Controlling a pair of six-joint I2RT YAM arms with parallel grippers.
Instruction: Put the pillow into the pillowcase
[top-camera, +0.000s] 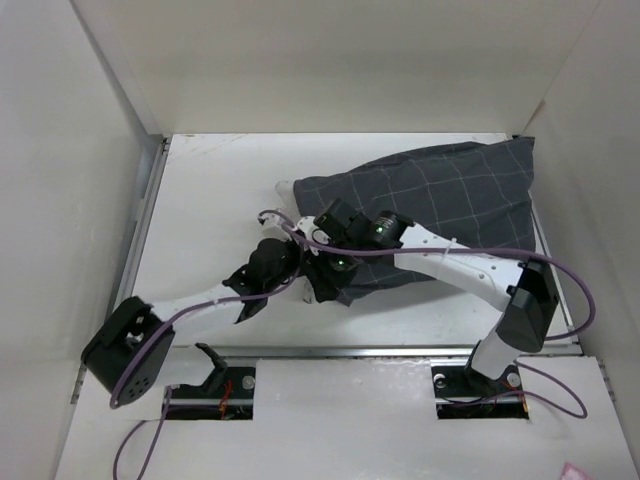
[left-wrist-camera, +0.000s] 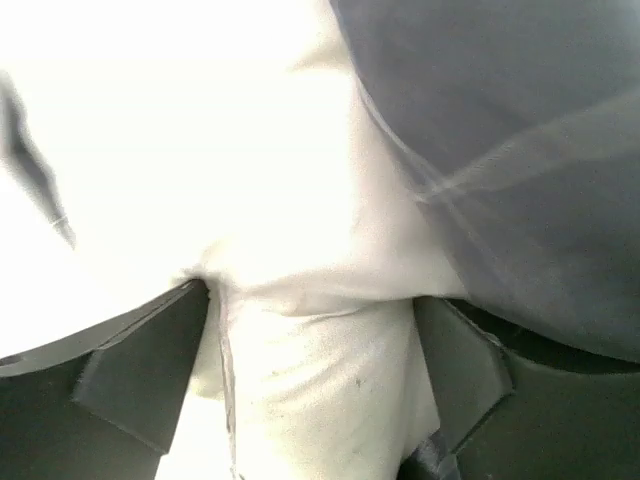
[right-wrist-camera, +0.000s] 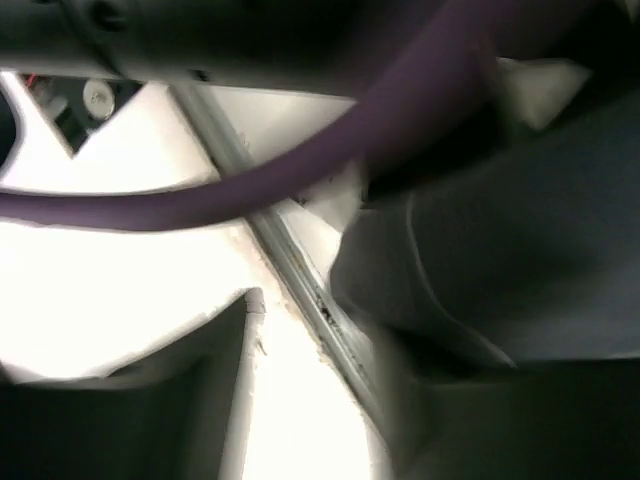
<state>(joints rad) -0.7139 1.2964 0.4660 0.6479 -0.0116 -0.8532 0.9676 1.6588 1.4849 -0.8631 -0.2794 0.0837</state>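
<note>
We see the pillowcase (top-camera: 450, 200) lying fat and dark on the white table (top-camera: 210, 200). Thin light lines cross it in squares. The pillow (top-camera: 285, 188) is almost all inside the pillowcase. Only a small white corner pokes out at the pillowcase's open end, right by the claws.

Both arms reach to that open end. The left arm (top-camera: 200, 310) comes up beside the pillowcase. The right arm (top-camera: 460, 262) lies across the part of the pillowcase nearest the arm bases. The two claws meet close together at the near corner of the open end, right against the pillowcase. From above they are a dark clump, and we cannot tell them apart well.

In the left wrist view, the left claw (left-wrist-camera: 315, 400) has its two fingers (left-wrist-camera: 140, 380) far apart. White pillow cloth with a few tiny dark specks fills the gap and touches both fingers. The dark cloth of the pillowcase lies right against that white cloth. We cannot tell if the claw is squeezing the pillow or only sitting around it.

The right wrist view is blurry. The right claw (right-wrist-camera: 330, 430) has its fingers (right-wrist-camera: 130, 400) partly apart, and we see bright table through the gap. A dark fold of the pillowcase sits just beside one finger, but we cannot tell if it touches. A purple cable (right-wrist-camera: 250, 185) runs past, next to the pillowcase. A metal rail (right-wrist-camera: 290, 275) runs along the table's edge.
</note>
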